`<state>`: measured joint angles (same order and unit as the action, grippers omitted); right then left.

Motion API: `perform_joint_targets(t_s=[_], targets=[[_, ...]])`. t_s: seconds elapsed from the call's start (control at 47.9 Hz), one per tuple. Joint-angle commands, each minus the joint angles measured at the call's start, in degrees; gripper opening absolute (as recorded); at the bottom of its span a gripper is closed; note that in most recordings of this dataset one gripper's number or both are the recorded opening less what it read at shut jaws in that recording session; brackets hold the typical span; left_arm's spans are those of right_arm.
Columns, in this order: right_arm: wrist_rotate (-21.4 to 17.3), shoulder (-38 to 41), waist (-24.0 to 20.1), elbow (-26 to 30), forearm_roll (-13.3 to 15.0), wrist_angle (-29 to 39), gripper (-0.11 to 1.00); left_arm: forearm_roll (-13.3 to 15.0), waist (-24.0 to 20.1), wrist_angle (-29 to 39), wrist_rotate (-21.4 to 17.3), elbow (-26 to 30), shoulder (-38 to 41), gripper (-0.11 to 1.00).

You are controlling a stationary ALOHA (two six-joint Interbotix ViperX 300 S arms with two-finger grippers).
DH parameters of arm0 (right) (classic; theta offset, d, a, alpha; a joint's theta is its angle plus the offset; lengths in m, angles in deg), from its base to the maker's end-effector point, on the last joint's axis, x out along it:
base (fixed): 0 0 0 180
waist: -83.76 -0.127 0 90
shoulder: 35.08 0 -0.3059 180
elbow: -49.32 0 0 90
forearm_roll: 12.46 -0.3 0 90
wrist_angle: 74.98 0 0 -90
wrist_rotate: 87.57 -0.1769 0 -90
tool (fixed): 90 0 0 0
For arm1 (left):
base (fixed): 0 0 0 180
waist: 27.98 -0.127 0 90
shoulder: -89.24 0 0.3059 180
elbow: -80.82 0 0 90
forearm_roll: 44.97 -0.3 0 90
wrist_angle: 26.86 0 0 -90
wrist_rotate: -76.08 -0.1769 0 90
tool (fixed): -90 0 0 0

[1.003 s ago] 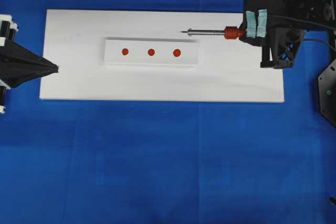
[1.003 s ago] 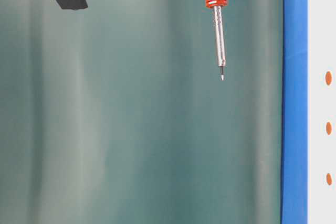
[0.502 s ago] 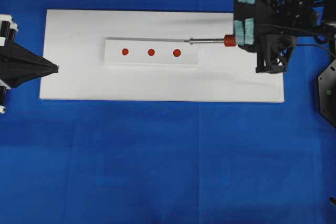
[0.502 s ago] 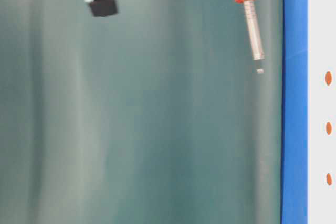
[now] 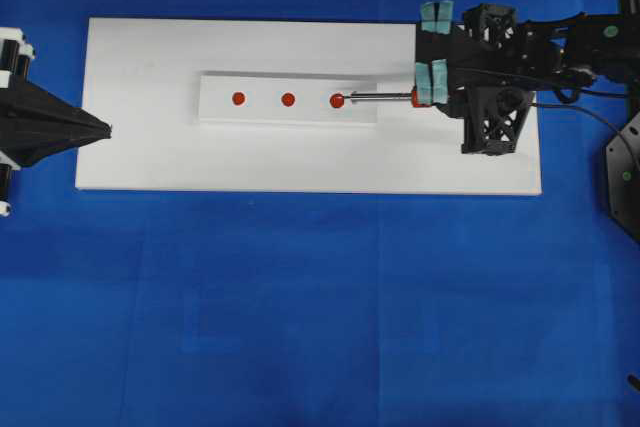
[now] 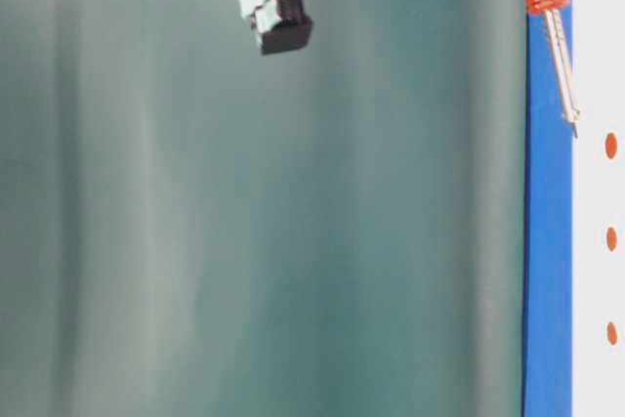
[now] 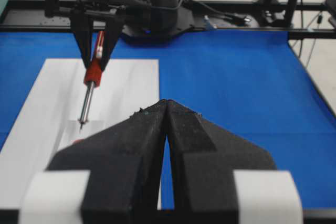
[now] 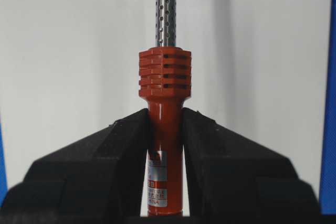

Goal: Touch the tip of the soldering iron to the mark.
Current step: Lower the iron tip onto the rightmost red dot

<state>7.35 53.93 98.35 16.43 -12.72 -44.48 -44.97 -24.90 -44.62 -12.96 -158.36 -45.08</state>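
Observation:
The soldering iron (image 5: pixel 380 98) has a red-orange handle (image 8: pixel 164 77) and a thin metal shaft, and it slopes down to the tip, pointing left. My right gripper (image 5: pixel 420 99) is shut on the handle (image 7: pixel 93 72). Three red marks sit in a row on a white strip (image 5: pixel 262 87). In the overhead view the tip meets the right edge of the rightmost mark (image 5: pixel 336 100). In the table-level view the tip (image 6: pixel 575 130) sits just short of that mark (image 6: pixel 610 145), and contact cannot be told. My left gripper (image 5: pixel 106 130) is shut and empty at the board's left edge.
The strip lies on a large white board (image 5: pixel 150 57) over blue cloth (image 5: pixel 320 307). A black mount (image 5: pixel 625 172) stands at the right edge. The right arm's black body (image 5: pixel 500 107) hangs over the board's right end. The black cord runs off to the right.
My right gripper has carried the iron left and down toward the strip. The tip went from above the strip's far right corner to the rightmost mark. The left gripper stayed still.

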Motion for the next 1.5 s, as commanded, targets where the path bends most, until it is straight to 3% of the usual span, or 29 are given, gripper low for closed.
perform_joint_targets(t_s=[0.0,0.293,1.484], targets=[[-0.09,0.70,0.09,0.70,-0.09,-1.05,0.06,0.00,0.18,-0.62,0.09,0.44,0.26,0.00],[-0.09,3.69,0.09,0.62,-0.09,-2.46,0.06,0.00,0.18,-0.44,0.09,0.44,0.18,0.00],[-0.09,3.69,0.44,2.29,0.18,0.70,0.06,0.00,0.18,-0.53,0.09,0.44,0.18,0.00]])
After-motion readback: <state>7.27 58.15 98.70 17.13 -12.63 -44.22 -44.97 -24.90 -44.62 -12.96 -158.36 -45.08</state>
